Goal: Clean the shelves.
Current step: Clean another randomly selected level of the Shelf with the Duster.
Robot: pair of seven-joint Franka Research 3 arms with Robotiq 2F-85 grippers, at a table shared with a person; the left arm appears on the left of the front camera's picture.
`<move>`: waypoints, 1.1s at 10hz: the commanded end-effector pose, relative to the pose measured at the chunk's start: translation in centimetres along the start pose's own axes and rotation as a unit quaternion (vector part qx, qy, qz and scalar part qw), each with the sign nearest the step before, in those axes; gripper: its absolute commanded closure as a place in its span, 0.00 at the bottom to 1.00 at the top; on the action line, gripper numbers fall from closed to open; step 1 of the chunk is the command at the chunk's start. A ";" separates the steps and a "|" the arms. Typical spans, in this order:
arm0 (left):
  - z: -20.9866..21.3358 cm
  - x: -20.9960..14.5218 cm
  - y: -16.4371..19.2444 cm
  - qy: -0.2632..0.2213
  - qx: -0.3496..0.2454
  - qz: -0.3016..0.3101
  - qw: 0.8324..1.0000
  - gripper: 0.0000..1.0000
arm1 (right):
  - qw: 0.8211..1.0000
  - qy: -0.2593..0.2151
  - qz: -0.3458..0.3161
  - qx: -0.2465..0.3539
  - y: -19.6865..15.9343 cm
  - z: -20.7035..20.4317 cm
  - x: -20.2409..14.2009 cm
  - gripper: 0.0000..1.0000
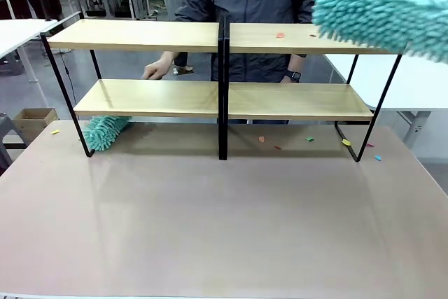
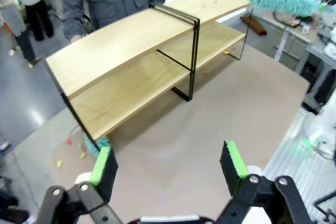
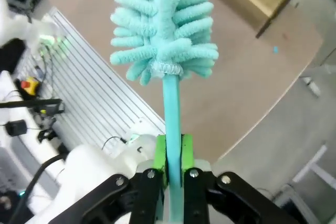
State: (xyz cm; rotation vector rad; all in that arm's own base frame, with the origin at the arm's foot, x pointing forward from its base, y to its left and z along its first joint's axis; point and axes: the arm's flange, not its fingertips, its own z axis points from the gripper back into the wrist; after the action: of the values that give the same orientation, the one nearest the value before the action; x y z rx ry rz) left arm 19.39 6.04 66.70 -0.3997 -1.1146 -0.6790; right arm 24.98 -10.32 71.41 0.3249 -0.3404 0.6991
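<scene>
The shelves [image 1: 140, 35] stand across the far half of the brown table, also seen in the left wrist view [image 2: 131, 45]. A fluffy teal duster [image 1: 381, 12] hangs just above the right end of the top board. My right gripper [image 3: 173, 153] is shut on the duster's teal handle [image 3: 171, 103], its head [image 3: 168, 19] pointing away. My left gripper [image 2: 170, 166] is open and holds nothing, well in front of the shelves' left end. A second teal duster [image 1: 105, 131] lies on the table under the lower left board. Small coloured scraps [image 1: 280, 34] lie on the top right board.
A person in a dark jacket stands behind the shelves, one hand [image 1: 157, 69] near the lower left board. More scraps [image 1: 308, 139] dot the tabletop [image 1: 210, 215] under the right half. White tables [image 1: 17, 33] flank both sides; a cardboard box [image 1: 35, 120] sits on the floor at left.
</scene>
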 end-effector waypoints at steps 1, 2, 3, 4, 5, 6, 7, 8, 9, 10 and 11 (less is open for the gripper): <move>0.2 0.0 -0.1 0.000 0.006 0.001 1.000 0.00 | 1.000 0.009 0.020 -0.014 2.1 -0.8 2.8 0.88; 0.2 0.0 -0.1 0.000 0.006 0.001 1.000 0.00 | 0.998 -0.013 -0.036 -0.059 2.0 -1.1 2.6 0.88; 0.2 0.0 -0.1 0.000 0.006 0.001 1.000 0.00 | 0.993 -0.029 -0.044 -0.106 2.3 -1.6 4.9 0.88; 0.2 0.0 -0.1 0.000 0.006 0.001 1.000 0.00 | 0.989 -0.034 -0.063 -0.126 2.5 -2.3 8.2 0.88; 0.2 0.0 -0.1 0.000 0.006 0.001 1.000 0.00 | 0.989 -0.030 -0.067 -0.131 2.7 -3.6 11.4 0.88; 0.2 0.0 -0.1 0.000 0.006 0.001 1.000 0.00 | 0.988 -0.020 -0.069 -0.140 2.8 -5.2 14.5 0.88; 0.2 0.0 -0.1 0.000 0.006 0.001 1.000 0.00 | 0.990 -0.011 -0.050 -0.130 3.6 -6.9 17.2 0.88; 0.2 0.0 -0.1 0.000 0.006 0.001 1.000 0.00 | 0.990 -0.021 -0.051 -0.133 4.7 -8.6 19.8 0.88; 0.2 0.0 -0.1 0.000 0.006 0.001 1.000 0.00 | 0.989 -0.009 -0.057 -0.133 5.7 -10.2 21.5 0.88; 0.2 0.0 -0.1 0.000 0.006 0.001 1.000 0.00 | 0.989 0.008 -0.050 -0.142 6.2 -11.7 22.2 0.88; 0.2 0.0 -0.1 0.000 0.006 0.001 1.000 0.00 | 0.986 0.024 -0.061 -0.155 6.2 -12.6 22.4 0.88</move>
State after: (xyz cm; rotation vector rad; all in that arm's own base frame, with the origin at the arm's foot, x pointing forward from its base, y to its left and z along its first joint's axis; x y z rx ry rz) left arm 19.41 6.03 66.68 -0.4004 -1.1142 -0.6795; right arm 39.32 12.23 69.62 0.0780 -0.3844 0.5668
